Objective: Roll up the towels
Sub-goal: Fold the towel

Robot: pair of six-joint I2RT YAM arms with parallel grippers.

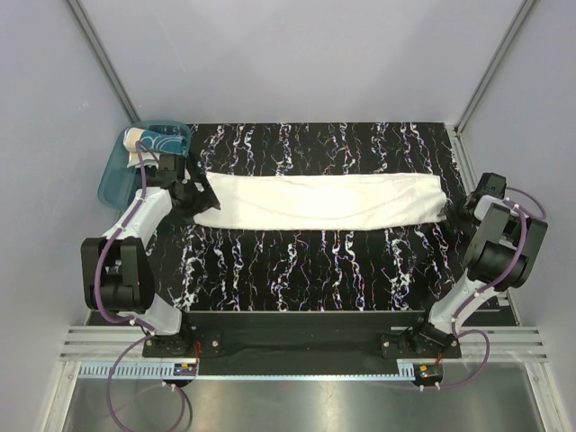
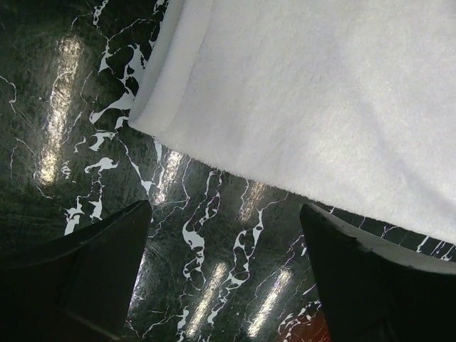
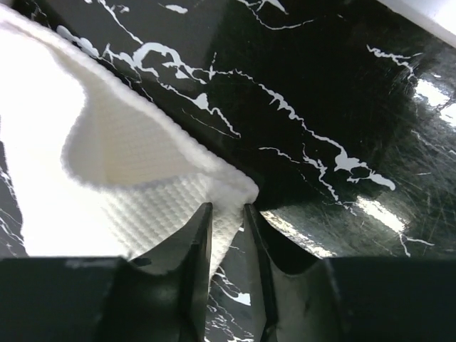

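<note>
- Across the middle of the black, white-veined marble-patterned table (image 1: 315, 270), the large plain white terry towel (image 1: 324, 200) lay as a long flat strip running left to right
- At the far-left corner, a translucent teal plastic tub (image 1: 110, 180) held the smaller cream-tan cloth with dark teal-blue print (image 1: 148, 141), bunched inside and well apart from the white towel
- The left arm rose from its base at the near edge, bent at a raised elbow on the left, and reached forward and inward, so the left gripper (image 1: 192, 200) sat at the strip's left end
- From the left wrist camera, the left gripper (image 2: 226, 214) had its fingers spread wide with only bare tabletop (image 2: 71, 107) between them; the towel's hemmed corner (image 2: 320, 92) lay just ahead, not touched
- The right arm stood folded at the table's right side, its elbow outward and its wrist turned in toward the strip's right end, where the right gripper (image 1: 453, 214) met the cloth
- From the right wrist camera, the right gripper (image 3: 228, 214) was nearly closed, its fingers closing around the towel's corner, which curled up from the table (image 3: 320, 92)
</note>
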